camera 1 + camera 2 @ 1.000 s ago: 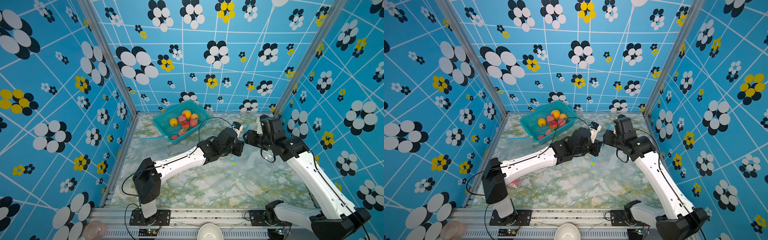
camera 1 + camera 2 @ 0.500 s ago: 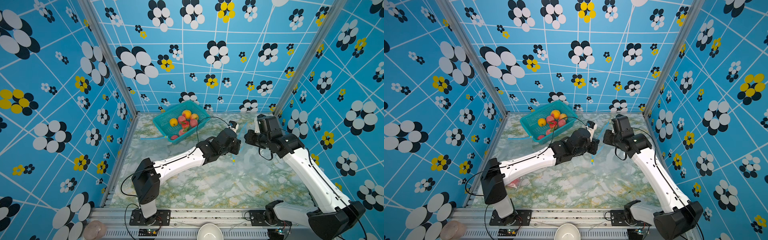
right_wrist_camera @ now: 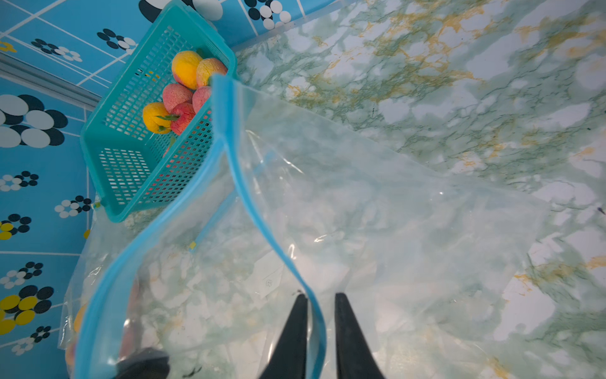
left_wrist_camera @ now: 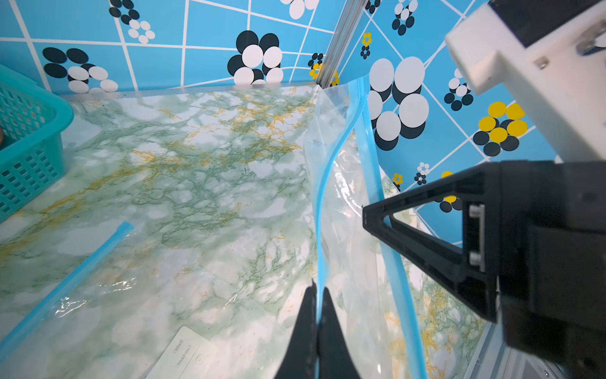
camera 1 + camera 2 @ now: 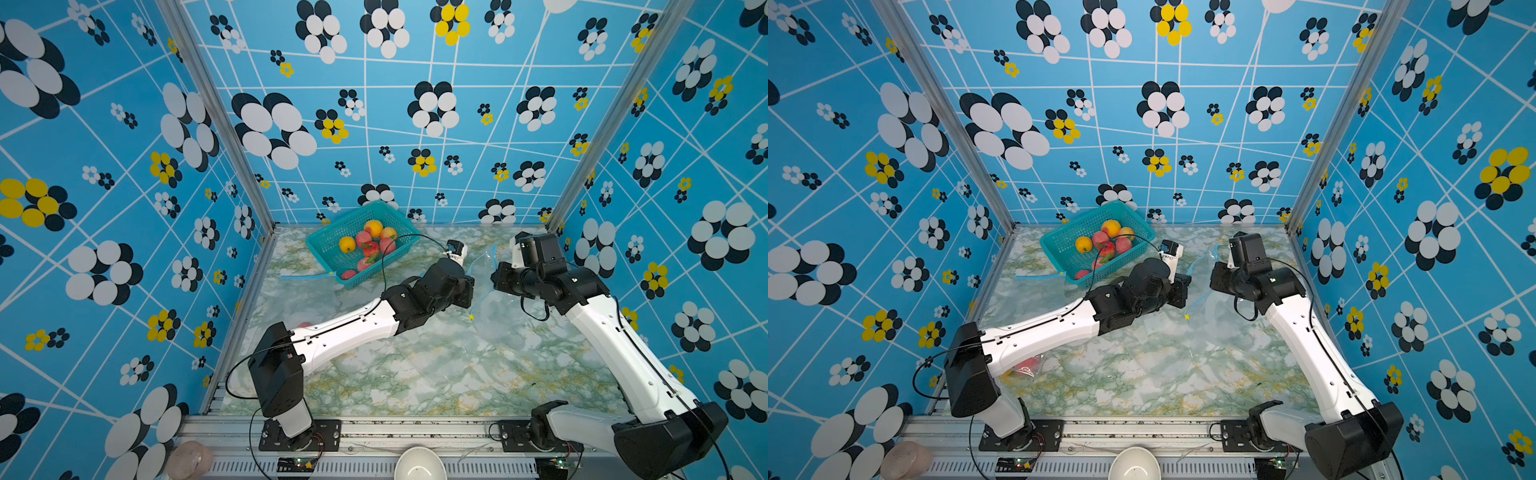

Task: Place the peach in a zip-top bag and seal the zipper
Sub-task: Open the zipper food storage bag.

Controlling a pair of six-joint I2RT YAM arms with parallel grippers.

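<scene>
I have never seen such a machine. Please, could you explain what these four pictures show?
Two robot arms reach over a marble-look table. Two pictures look down from above; the other two come from a camera on each wrist. A teal basket holds peaches. The left claw pinches one blue zipper edge of a clear zip-top bag, held open. The right claw straddles the opposite edge, with a gap showing between its fingers.

You have a robot test booth here: blue flower walls (image 5: 374,145) around a marble-look table (image 5: 457,374), two robot arms (image 5: 345,332) bolted to its rail (image 5: 415,430).
</scene>
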